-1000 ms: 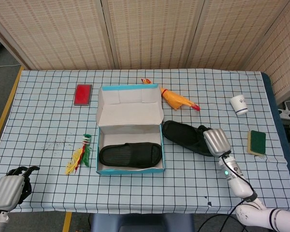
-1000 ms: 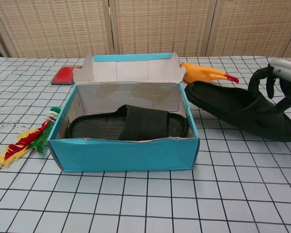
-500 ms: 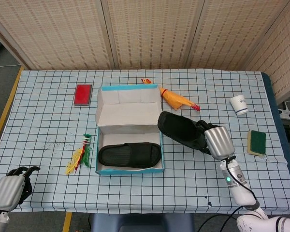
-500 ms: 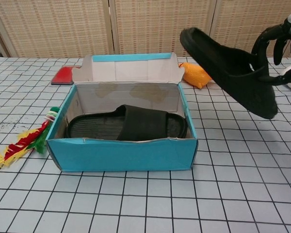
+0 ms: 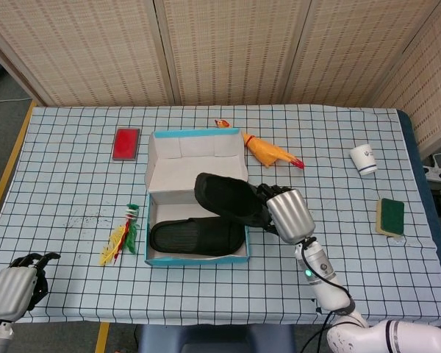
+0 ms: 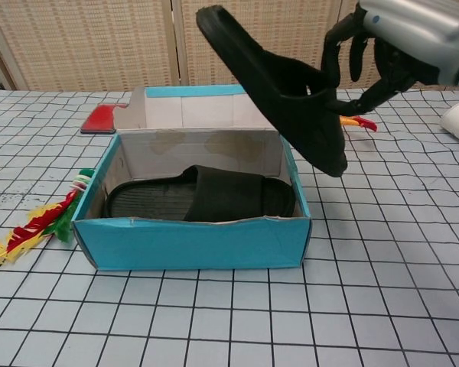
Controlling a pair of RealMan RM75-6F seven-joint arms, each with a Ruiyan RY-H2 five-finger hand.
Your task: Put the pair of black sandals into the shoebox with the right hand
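Observation:
A blue shoebox with a white inside stands open at the table's middle. One black sandal lies flat in its front half. My right hand grips the second black sandal by its toe end and holds it tilted in the air over the box's right side, heel pointing left and up. My left hand rests at the table's front left corner, fingers curled in, holding nothing.
A rubber chicken toy lies behind the box's right corner. A red pad sits back left, a feather toy left of the box, a white cup and a green sponge to the right.
My right hand lifted the second sandal off the table and carried it left, from beside the box to above its right side. The left hand stayed put.

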